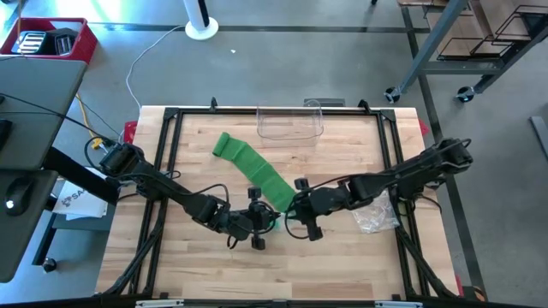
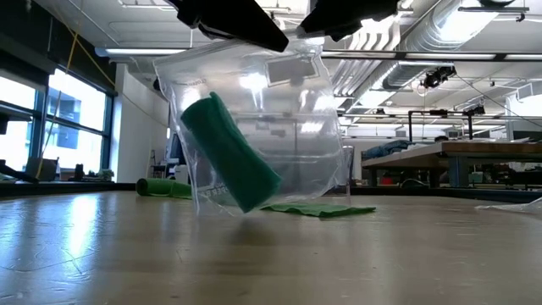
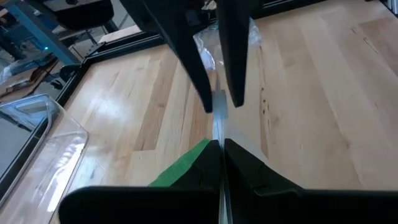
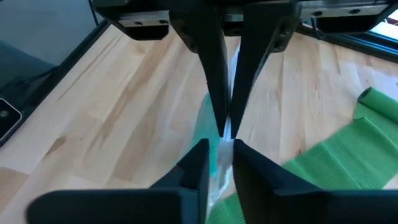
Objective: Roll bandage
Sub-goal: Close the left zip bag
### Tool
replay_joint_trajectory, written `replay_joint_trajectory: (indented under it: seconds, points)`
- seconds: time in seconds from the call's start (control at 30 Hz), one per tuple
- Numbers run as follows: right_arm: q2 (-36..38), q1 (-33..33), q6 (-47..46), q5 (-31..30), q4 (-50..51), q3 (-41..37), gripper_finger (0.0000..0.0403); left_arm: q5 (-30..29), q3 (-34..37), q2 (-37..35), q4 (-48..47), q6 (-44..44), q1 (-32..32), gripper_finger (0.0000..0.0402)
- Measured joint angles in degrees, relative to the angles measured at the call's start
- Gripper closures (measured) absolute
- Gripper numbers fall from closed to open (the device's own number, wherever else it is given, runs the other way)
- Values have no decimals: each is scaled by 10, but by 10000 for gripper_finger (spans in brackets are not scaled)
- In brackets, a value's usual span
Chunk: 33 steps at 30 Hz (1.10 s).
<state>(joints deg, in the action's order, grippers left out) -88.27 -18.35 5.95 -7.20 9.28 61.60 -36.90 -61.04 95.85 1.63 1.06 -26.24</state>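
Bandage (image 2: 230, 152) sits rolled inside a clear bag (image 2: 288, 127), hanging above the table (image 1: 342, 265). Left gripper (image 3: 222, 148) pinches the bag's top edge tight; right gripper (image 4: 219, 148) is slightly open around it, so that side could slip and dump the roll.

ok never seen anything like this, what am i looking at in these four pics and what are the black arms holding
These are two dark robot arms at a wooden table, each ending in a two-finger tool.

One picture looks straight down from above. One sits at table height looking across. The other two come from cameras on each arm's wrist, looking past that arm's own fingers.

The left tool and the right tool meet near the table's middle. The left one pinches the top edge of a clear plastic bag and holds it up; a rolled green bandage sits inside it.

On the table lie a long green bandage strip, partly unrolled, a clear plastic container at the far edge, and crumpled clear plastic by the right arm.
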Motion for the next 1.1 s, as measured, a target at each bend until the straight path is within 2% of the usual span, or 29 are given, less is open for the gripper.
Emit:
replay_joint_trajectory:
  seconds: [0.17,0.47,0.6,0.87,1.1]
  points:
    - [-1,0,5,-18,-1,0,307,2,0,0,0,2,0,401]
    - [17,-6,6,-58,91,38,303,3,0,0,0,4,0,401]
    - [13,-5,2,-45,94,40,321,3,0,0,1,4,0,401]
    - [-24,-5,30,-36,56,40,391,5,0,0,7,3,-1,401]
    - [-33,-5,32,-36,32,39,389,5,0,0,9,3,-1,400]
